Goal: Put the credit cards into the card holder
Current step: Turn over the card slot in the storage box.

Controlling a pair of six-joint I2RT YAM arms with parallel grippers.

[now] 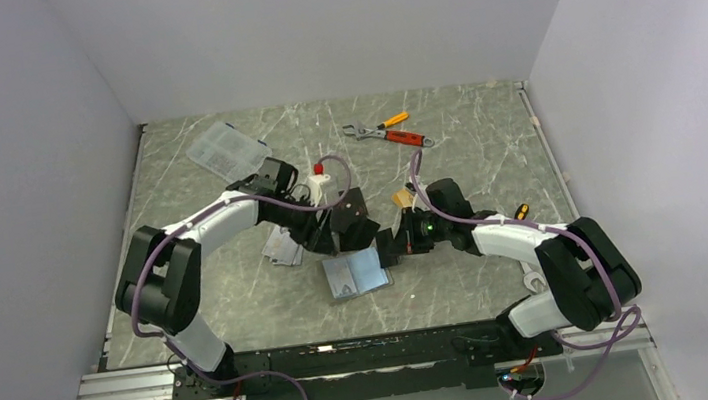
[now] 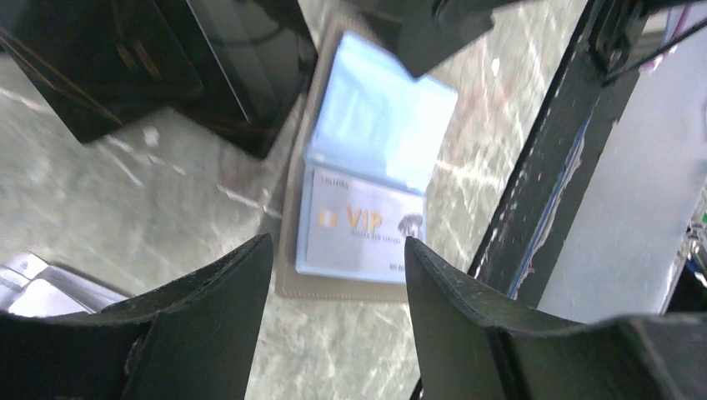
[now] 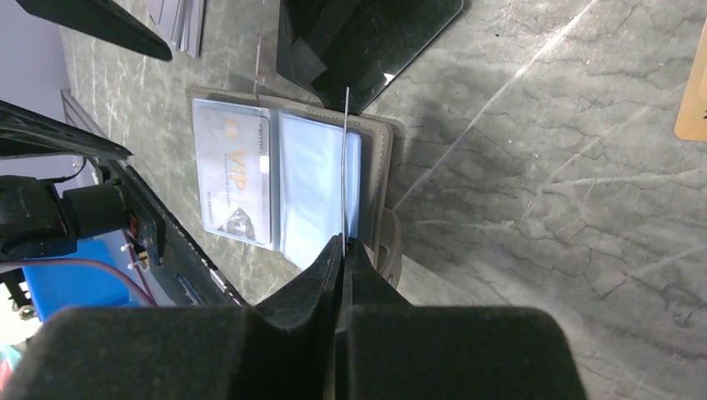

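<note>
Two arms are standing on a black base plate, which is sitting on a silver slotted rail. The left arm, at the plate's left end, is wearing smooth white shells over its long links and bulky matte-black housings at its joints. The right arm, at the plate's right end, is wearing the same. A purple cable is running along each arm and trailing below the plate's corners. A small green light is glowing on the right arm's wrist, far from the plate. The left pincer is showing broad, curved black fingers with scuffed, dusty edges. The right pincer is showing the same dull black plastic.
</note>
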